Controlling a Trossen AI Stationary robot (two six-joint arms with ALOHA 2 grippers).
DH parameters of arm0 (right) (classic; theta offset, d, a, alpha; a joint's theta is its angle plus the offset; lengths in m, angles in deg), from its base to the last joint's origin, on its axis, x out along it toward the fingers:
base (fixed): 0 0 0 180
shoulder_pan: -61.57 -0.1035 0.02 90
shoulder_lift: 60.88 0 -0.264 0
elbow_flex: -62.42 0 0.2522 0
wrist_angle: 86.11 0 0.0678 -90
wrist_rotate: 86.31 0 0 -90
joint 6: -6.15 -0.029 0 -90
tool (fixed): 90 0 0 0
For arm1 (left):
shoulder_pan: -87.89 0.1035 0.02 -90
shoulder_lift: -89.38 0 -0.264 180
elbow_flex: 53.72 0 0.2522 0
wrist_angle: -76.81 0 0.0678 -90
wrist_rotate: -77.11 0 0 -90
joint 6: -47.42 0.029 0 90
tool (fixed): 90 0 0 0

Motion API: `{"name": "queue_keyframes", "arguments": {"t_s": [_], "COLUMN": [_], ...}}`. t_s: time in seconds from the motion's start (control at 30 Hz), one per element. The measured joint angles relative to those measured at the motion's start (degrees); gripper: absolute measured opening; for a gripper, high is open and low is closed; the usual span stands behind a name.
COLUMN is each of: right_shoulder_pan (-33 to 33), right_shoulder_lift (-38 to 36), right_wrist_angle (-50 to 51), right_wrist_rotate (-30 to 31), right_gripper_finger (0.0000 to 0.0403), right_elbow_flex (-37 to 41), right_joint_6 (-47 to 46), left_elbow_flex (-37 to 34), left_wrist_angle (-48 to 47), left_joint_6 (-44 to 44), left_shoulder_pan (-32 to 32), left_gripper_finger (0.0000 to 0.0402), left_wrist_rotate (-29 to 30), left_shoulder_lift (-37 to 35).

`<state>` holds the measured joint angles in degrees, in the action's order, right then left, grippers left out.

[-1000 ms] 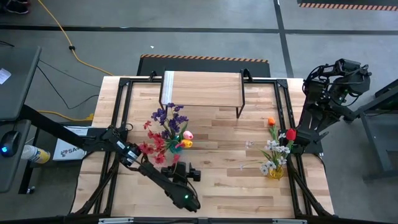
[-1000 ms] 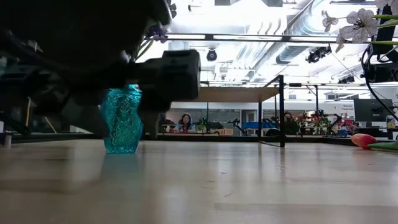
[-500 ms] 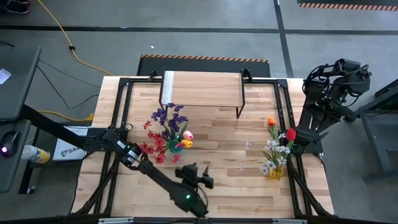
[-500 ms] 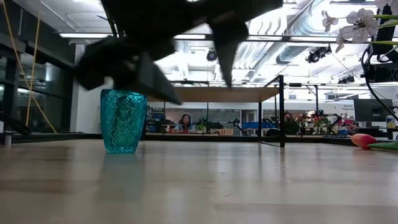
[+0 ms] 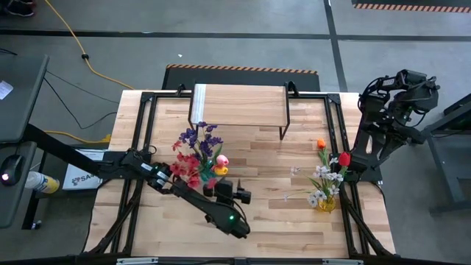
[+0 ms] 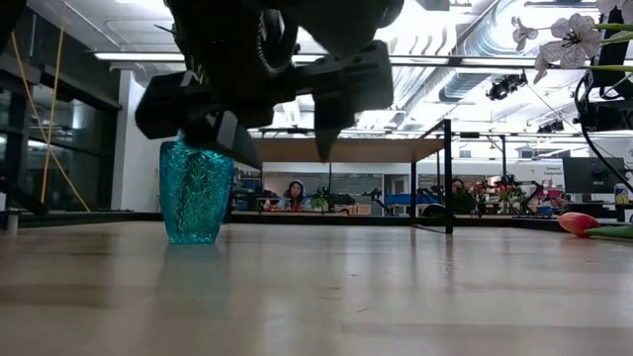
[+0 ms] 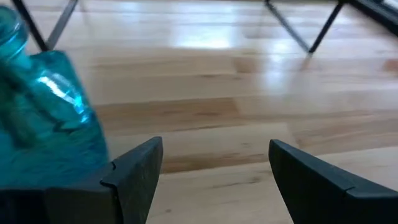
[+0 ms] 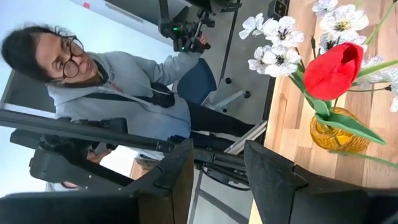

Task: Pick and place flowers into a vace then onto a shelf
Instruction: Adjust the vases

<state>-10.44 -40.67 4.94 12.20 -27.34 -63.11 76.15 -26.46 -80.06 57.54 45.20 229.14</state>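
The left gripper [image 5: 237, 194] sits low over the middle of the table [image 5: 272, 213], jaws spread wide and holding nothing, and the left wrist view puts the teal vase [image 7: 43, 118] just beside one of its fingers [image 7: 134, 177]. That vase is already dressed with purple, red, pink and yellow flowers [image 5: 197, 156], so the filling looks done here and the step in hand reads as the approach to grasp the vase itself. Next it needs to slide across until the glass sits between the jaws, then close and lift toward the shelf [image 5: 239, 104] at the back of the table. Whether a finger already touches the glass is hard to call. The right gripper [image 8: 214, 165] waits off the right edge, jaws part-open and empty, near the yellow vase [image 5: 327, 202] with its own flowers.
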Motion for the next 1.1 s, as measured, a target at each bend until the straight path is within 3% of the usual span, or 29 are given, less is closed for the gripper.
{"name": "queue_keyframes", "arguments": {"t_s": [0.3, 0.73, 1.1], "right_shoulder_pan": [0.02, 0.0, 0.01], "right_shoulder_lift": [0.0, 0.0, 0.0], "right_wrist_angle": [0.02, 0.02, 0.02], "right_wrist_rotate": [0.07, 0.94, 2.29], "right_gripper_finger": [0.0133, 0.0133, 0.0133], "right_elbow_flex": [-0.01, 0.0, 0.0], "right_joint_6": [1.19, 1.18, 1.18], "left_elbow_flex": [-0.91, -8.41, -8.98], "left_wrist_angle": [-0.46, -0.48, -0.5], "left_joint_6": [-0.34, -7.01, -8.04], "left_shoulder_pan": [0.42, 0.37, 0.35], "left_gripper_finger": [0.0326, 0.0326, 0.0326], "left_wrist_rotate": [-2.58, -7.14, -10.28], "left_shoulder_lift": [0.0, 0.0, 0.0]}}
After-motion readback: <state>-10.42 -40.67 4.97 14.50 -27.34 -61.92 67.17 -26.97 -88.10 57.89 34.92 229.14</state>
